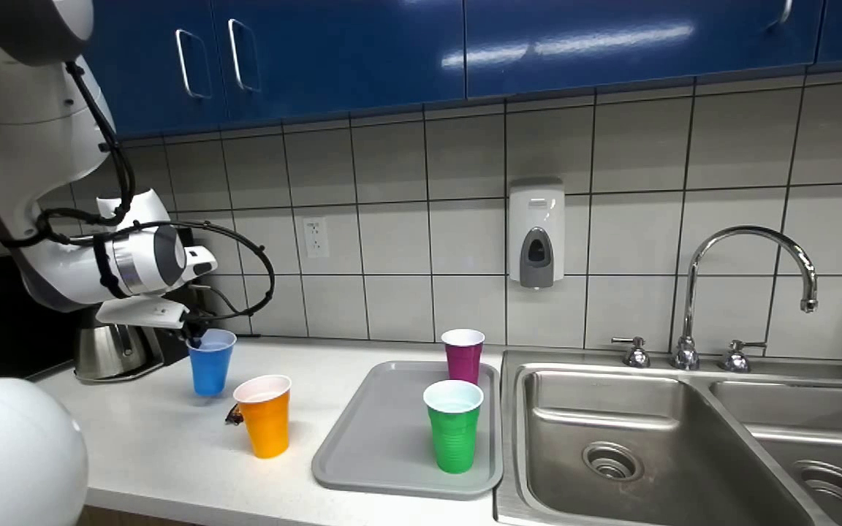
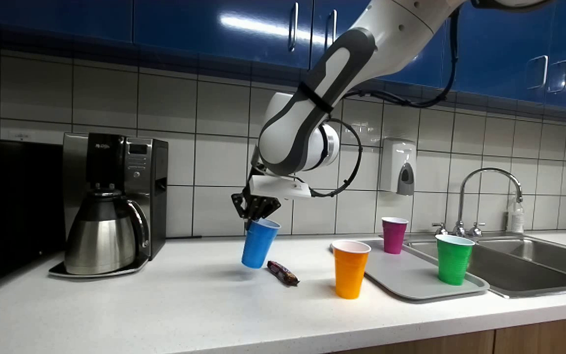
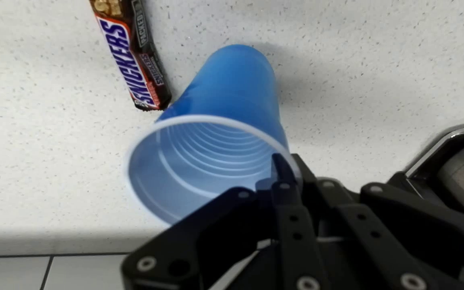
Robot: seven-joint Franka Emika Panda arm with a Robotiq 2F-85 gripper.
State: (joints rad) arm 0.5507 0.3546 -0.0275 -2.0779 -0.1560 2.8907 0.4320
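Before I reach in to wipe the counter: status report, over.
Gripper shut on blue cup at its rim. Cup tilted, seemingly airborne. In your way: Snickers bar lying close, orange cup standing beyond.

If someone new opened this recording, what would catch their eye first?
Probably the blue cup, tilted over the white counter, its rim pinched by the gripper, with a Snickers bar lying nearby. Next, the orange cup standing on that counter, and the purple cup and green cup upright on the gray tray beside the sink.
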